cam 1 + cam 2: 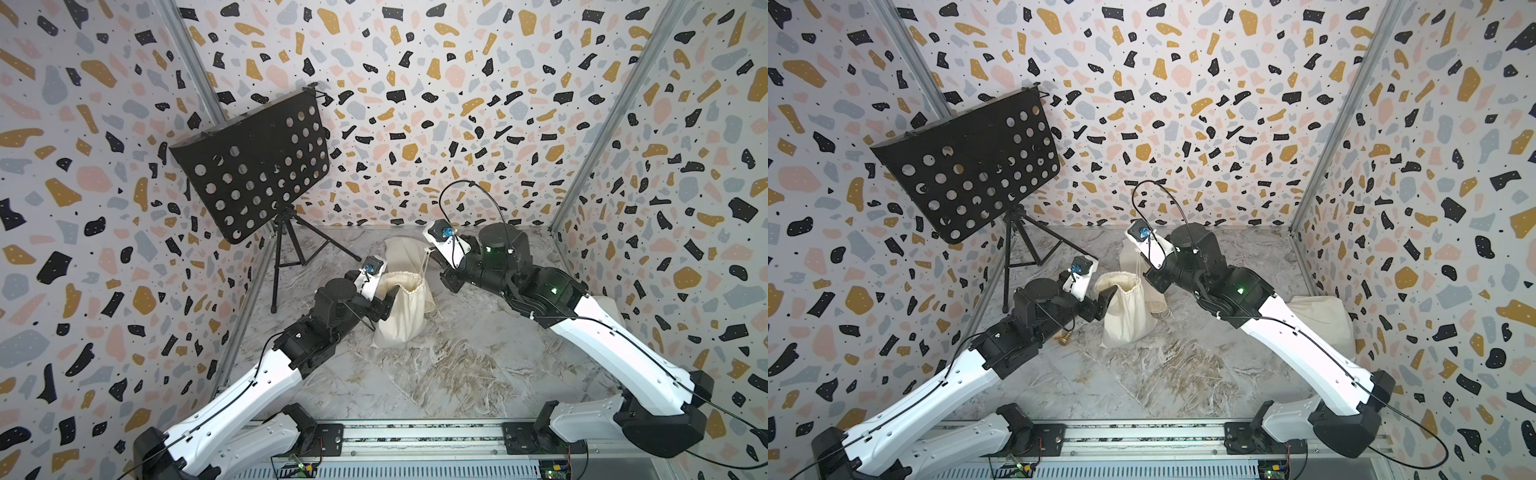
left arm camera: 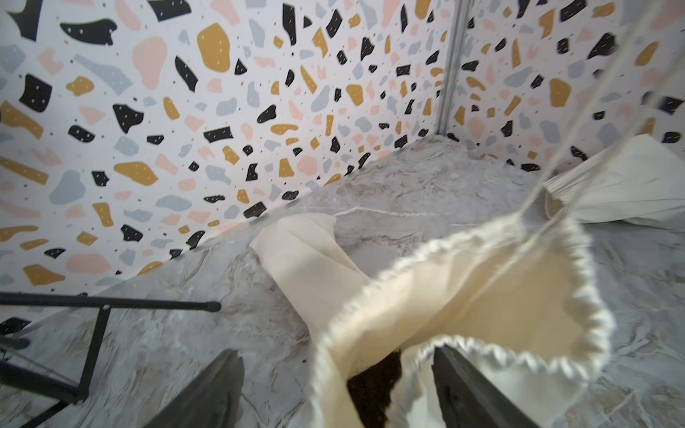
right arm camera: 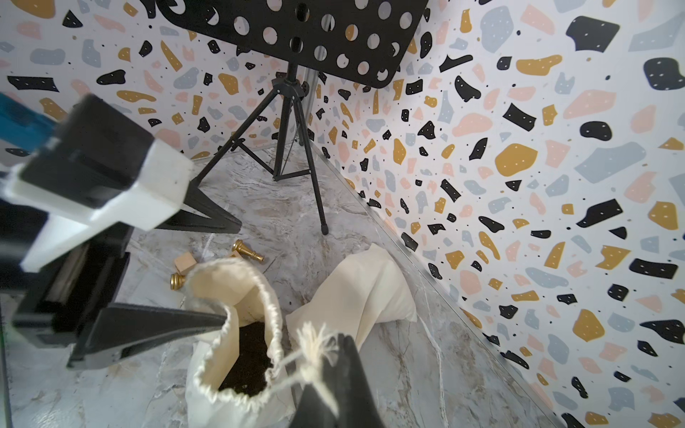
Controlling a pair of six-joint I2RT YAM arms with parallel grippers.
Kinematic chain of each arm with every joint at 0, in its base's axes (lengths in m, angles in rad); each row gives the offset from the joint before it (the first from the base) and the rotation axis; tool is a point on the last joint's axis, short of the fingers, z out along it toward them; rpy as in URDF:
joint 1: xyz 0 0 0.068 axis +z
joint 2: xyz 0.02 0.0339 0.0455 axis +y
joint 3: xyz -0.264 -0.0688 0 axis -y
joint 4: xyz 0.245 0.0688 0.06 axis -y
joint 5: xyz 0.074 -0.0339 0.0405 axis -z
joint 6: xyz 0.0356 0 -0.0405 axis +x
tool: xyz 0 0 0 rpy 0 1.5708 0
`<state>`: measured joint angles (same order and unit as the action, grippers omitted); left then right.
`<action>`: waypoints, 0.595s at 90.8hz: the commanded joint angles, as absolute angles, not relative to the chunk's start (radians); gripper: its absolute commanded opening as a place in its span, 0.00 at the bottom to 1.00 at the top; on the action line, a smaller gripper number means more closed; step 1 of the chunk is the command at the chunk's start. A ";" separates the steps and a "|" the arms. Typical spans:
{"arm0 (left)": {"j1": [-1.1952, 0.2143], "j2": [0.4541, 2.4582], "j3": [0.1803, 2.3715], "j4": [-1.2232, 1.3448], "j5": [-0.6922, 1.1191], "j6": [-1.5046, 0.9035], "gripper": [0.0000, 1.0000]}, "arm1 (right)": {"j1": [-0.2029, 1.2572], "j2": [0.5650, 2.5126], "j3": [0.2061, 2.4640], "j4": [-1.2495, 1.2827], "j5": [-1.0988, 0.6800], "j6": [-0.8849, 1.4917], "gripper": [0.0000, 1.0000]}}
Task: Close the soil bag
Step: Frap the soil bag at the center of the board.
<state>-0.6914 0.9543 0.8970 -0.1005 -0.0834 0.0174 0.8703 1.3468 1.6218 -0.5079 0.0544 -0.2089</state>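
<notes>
The soil bag (image 1: pixel 401 316) (image 1: pixel 1125 316) is a cream drawstring sack that stands upright mid-floor, its gathered mouth open. Dark soil (image 3: pixel 252 355) (image 2: pixel 374 385) shows inside. My left gripper (image 1: pixel 384 303) (image 1: pixel 1102 301) (image 2: pixel 337 354) is open at the bag's left rim, and the rim lies between its wide-spread jaws. One of its fingers (image 3: pixel 166 322) touches the rim. My right gripper (image 3: pixel 333 352) (image 1: pixel 434 251) is shut on the knotted end of the drawstring (image 3: pixel 310 342), above and behind the bag. The string (image 2: pixel 556 159) runs taut up from the rim.
A black perforated music stand (image 1: pixel 253 166) on a tripod (image 3: pixel 293 148) stands at the back left. A second cream bag (image 1: pixel 403 249) (image 3: pixel 367 285) lies behind the soil bag. Gold pieces (image 3: pixel 249 252) and a wooden cube (image 3: pixel 185 261) lie left of it. A cream cushion (image 1: pixel 1325 316) sits at the right wall.
</notes>
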 commanded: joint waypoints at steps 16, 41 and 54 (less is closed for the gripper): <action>-0.689 1.024 1.058 -0.010 0.205 0.022 0.88 | 0.866 1.349 1.723 -0.516 -0.007 -0.196 0.00; -0.698 1.185 1.168 0.009 0.260 0.015 0.81 | 0.866 1.328 1.716 -0.526 -0.004 -0.207 0.00; -0.698 1.238 1.191 -0.034 0.161 0.024 0.61 | 0.866 1.294 1.698 -0.522 0.044 -0.224 0.00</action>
